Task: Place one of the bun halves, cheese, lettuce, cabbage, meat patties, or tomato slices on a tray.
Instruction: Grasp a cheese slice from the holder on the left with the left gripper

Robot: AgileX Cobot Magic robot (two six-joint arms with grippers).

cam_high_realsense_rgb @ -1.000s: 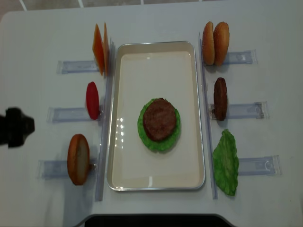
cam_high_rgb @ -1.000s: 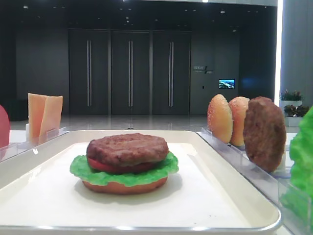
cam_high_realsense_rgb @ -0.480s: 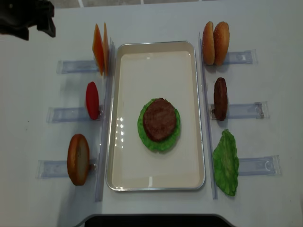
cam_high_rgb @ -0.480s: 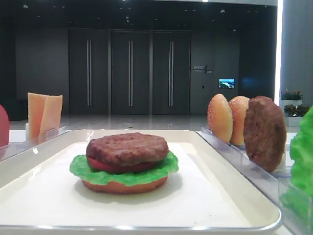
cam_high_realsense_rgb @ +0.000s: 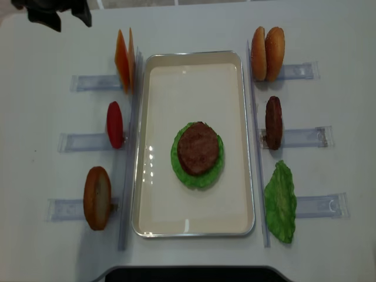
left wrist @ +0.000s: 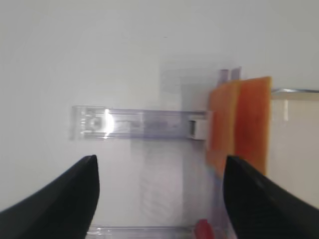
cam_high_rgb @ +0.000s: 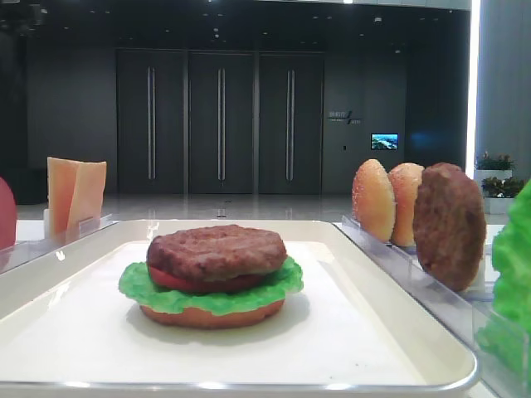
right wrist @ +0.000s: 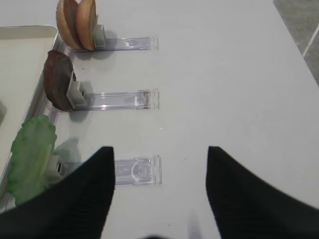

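On the white tray (cam_high_realsense_rgb: 194,76) lies a stack of bun, tomato, lettuce and a meat patty (cam_high_realsense_rgb: 198,148) on top. Two cheese slices (cam_high_realsense_rgb: 124,61) stand on edge in a clear holder left of the tray's far end. My left gripper (cam_high_realsense_rgb: 57,13) hovers at the far left corner, left of the cheese (left wrist: 239,124). In the left wrist view it (left wrist: 159,199) stands open and empty. My right gripper (right wrist: 159,194) is open over bare table right of the lettuce leaf (right wrist: 30,154).
Clear holders flank the tray. On the left stand a tomato slice (cam_high_realsense_rgb: 114,124) and a bun half (cam_high_realsense_rgb: 97,198). On the right stand two bun halves (cam_high_realsense_rgb: 267,54), a patty (cam_high_realsense_rgb: 273,122) and a lettuce leaf (cam_high_realsense_rgb: 280,202).
My left gripper has travelled from the table's left middle to the far left corner, then a little right toward the cheese. Nothing on the tray or in the holders has moved.
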